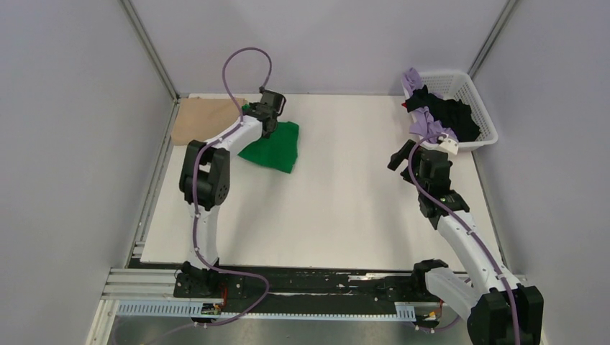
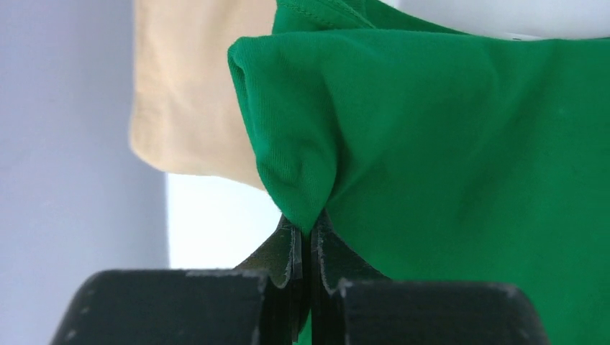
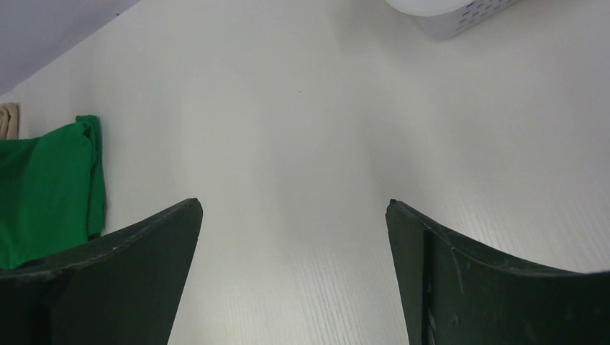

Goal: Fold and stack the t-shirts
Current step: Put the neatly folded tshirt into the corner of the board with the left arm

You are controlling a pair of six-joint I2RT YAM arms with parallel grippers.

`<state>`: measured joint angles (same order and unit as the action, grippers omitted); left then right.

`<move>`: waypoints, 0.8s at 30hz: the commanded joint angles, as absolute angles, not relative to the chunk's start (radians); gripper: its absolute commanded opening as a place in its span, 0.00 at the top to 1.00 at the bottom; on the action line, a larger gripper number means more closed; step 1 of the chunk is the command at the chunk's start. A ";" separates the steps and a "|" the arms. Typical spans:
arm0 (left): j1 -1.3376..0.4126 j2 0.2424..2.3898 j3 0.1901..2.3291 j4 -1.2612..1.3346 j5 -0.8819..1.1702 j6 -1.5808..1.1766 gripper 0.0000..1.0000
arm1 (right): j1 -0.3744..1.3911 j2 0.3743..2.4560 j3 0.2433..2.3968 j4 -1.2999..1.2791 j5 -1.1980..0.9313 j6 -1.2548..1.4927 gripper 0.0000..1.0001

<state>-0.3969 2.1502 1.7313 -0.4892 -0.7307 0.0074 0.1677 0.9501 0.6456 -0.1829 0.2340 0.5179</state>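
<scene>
The bright green t-shirt lies folded at the back left of the table, its far edge lifted. My left gripper is shut on a pinch of that green cloth, the jaws closed with fabric between them. The tan t-shirt lies flat in the back left corner, just beyond the green one; it also shows in the left wrist view. Lilac t-shirts and black t-shirts are heaped in the basket. My right gripper is open and empty over bare table, near the basket.
The white lattice basket stands at the back right corner. Grey walls close in the table on the left, back and right. A black rail with the arm bases runs along the near edge.
</scene>
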 commanded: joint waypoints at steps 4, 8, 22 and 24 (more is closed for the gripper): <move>-0.274 1.981 1.751 -0.308 -0.756 0.217 1.00 | 0.166 0.956 0.672 -0.171 0.225 0.499 0.00; -0.245 1.984 1.794 -0.284 -0.737 0.238 1.00 | 0.166 0.957 0.672 -0.172 0.228 0.499 0.00; -0.209 1.981 1.917 -0.234 -0.697 0.248 1.00 | 0.166 0.968 0.684 -0.189 0.221 0.495 0.00; -0.207 1.979 1.924 -0.228 -0.690 0.247 1.00 | 0.166 0.967 0.686 -0.191 0.224 0.494 0.00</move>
